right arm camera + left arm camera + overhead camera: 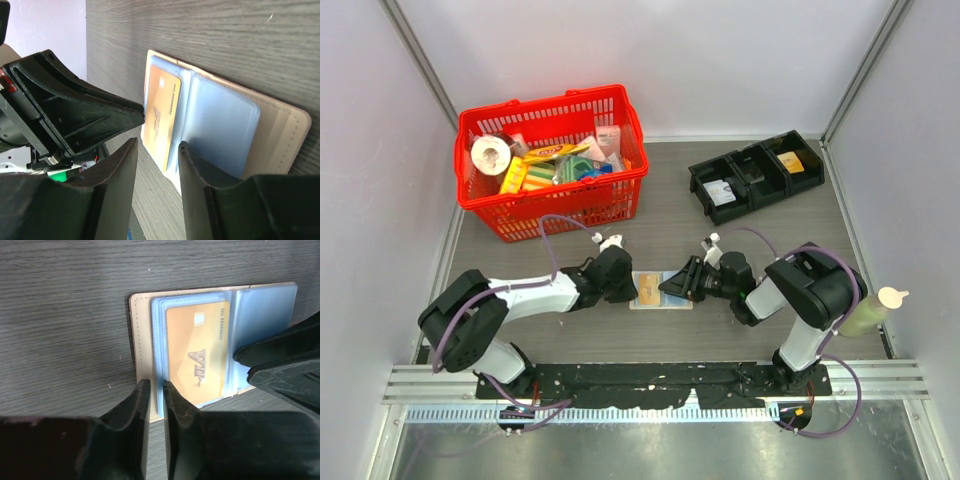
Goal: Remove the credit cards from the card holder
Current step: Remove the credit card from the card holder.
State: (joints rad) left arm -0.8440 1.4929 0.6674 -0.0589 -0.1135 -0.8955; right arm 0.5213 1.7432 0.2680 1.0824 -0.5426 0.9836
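Black fingers on the left gripper [153, 386] stand just a slit apart, tips planted on the holder [135, 340] at its tan border, right beside the card. Whether they pinch anything, I can't tell. The right gripper [156, 144] faces in from the other side, jaws part-way open and empty, tips over the bare blue sleeve [260, 310]. The holder lies spread flat on the table [65, 315] between the two arms. The orange card [197, 352] sits in the sleeve nearer the left gripper, not yet out.

That card looks stiff, thin and light, slick plastic in a slick pocket. It should slide, but the soft holder will likely drag along unless it's pinned. Best bite, I'd say, is the card's long edge by the fold, if the pocket opens there.

Room? Bare wood all round the holder. The basket [545, 100] and tray [755, 175] sit well back, so only the two grippers crowd each other
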